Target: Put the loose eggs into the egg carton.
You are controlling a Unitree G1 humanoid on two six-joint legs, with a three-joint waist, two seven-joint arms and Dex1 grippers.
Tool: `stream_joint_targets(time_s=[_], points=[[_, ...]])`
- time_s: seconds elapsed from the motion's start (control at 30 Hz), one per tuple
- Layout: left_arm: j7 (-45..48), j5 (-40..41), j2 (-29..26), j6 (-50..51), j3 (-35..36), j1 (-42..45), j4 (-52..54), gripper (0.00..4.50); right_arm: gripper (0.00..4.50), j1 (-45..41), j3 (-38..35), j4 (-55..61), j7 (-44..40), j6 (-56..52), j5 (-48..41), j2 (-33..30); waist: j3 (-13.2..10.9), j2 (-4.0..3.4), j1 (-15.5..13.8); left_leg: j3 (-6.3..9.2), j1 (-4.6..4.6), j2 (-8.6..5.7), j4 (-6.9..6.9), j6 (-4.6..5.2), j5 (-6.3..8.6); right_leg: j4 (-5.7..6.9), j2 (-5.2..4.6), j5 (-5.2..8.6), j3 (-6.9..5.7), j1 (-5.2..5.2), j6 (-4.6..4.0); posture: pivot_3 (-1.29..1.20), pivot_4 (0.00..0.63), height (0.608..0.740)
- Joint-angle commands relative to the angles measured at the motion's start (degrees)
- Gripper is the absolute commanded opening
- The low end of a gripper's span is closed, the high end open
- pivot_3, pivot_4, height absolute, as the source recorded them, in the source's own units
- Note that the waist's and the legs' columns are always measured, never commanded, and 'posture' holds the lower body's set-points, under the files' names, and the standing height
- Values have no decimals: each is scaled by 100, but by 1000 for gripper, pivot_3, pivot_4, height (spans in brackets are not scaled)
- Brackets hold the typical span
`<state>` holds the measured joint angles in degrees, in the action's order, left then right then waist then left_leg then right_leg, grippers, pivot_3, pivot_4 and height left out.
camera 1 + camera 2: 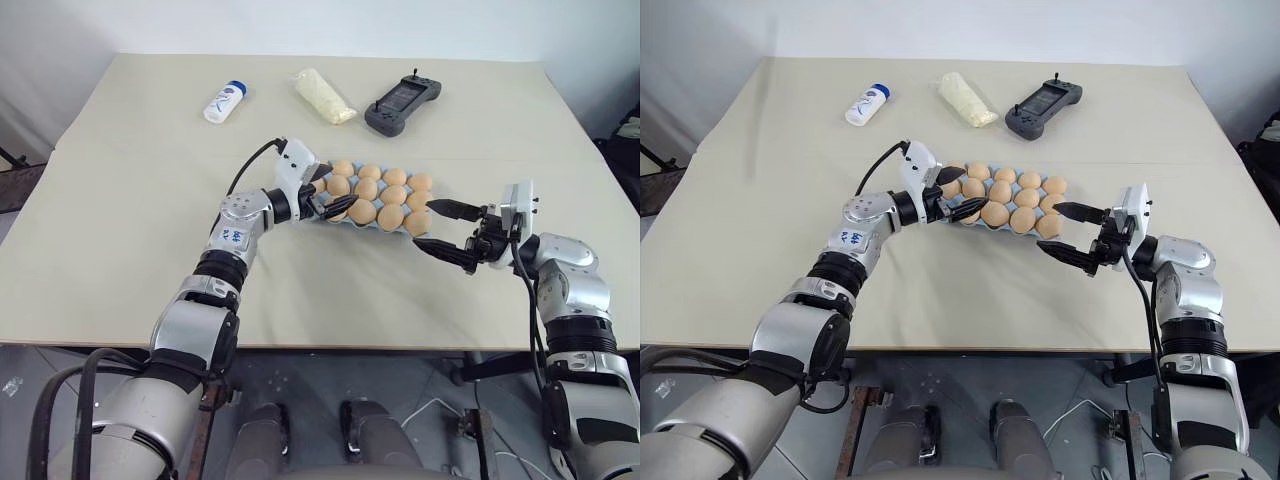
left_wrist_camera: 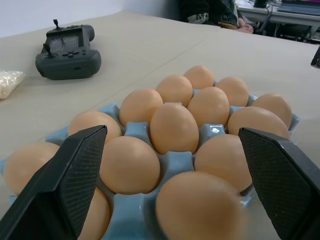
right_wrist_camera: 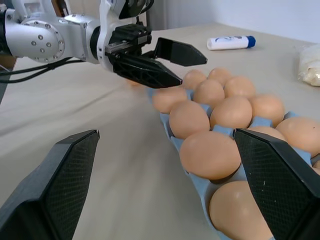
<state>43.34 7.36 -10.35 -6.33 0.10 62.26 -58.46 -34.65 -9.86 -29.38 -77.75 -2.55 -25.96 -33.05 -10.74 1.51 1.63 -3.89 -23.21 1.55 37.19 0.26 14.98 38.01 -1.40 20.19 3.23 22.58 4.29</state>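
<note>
The light blue bumpy egg carton (image 1: pixel 345 216) in the middle of the desk (image 1: pixel 120 230) looks full of smooth tan eggs (image 1: pixel 380 190); no loose ones seen; left gripper (image 1: pixel 327 198) and right gripper (image 1: pixel 447 229) both wide, holding nothing; job still under way.

silver jointed arms, black cables (claws' fingers black, textured).

White bottle (image 1: pixel 225 102), pale bag (image 1: pixel 323 96), black controller (image 1: pixel 402 104) — far side of table (image 1: pixel 120 220), apart.

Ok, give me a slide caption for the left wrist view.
Open left gripper poised over the blue egg carton packed with brown eggs.
</note>
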Motion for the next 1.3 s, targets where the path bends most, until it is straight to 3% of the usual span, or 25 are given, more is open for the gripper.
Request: stream_joint_targets(time_s=[0.03,0.23,0.47,0.6,0.87,1.03,1.3], points=[[0,297,-252,271,296,21,1019,4488,4500,64,-220,255,80,-42,-223,-14,0,0,6,0,0,0,0,0,0,0,0,0,1,0,0,0,150,740],[-382,627,-1005,1755,670,-1120,3759,4488,4500,56,-106,269,48,-120,-227,3,1,-1,39,0,3,5,-6,-2,0,5,1,0,3,0,0,0,150,740],[-611,1045,-1884,3145,1263,-3347,6303,4488,4500,-346,104,-158,-128,-161,-39,-48,0,-1,33,5,4,5,8,2,-3,18,-3,0,1,-2,0,0,150,740],[-801,1227,-2068,3388,1783,-4471,6950,4488,4500,-661,204,-529,-282,-85,95,-41,0,-1,29,11,11,4,5,5,-4,19,-6,0,-1,-9,-1,0,150,740],[-1135,1398,-1829,3089,2417,-5870,7051,4488,4500,-1001,291,-946,-507,2,257,-11,0,-1,17,16,8,4,-14,6,0,-14,-10,-1,-8,-12,-5,0,150,740],[-1315,1403,-1776,2927,2226,-5278,6691,4488,4500,-1064,320,-1021,-545,1,334,21,0,-1,-9,19,3,4,-11,6,1,-18,-12,-1,-13,-13,-5,0,150,740],[-1039,803,-1564,1931,1222,-2911,4022,4488,4500,-1036,355,-927,-559,-47,390,50,0,-1,18,6,2,3,-9,9,-13,-15,-14,-12,-25,-15,-7,0,150,740]])
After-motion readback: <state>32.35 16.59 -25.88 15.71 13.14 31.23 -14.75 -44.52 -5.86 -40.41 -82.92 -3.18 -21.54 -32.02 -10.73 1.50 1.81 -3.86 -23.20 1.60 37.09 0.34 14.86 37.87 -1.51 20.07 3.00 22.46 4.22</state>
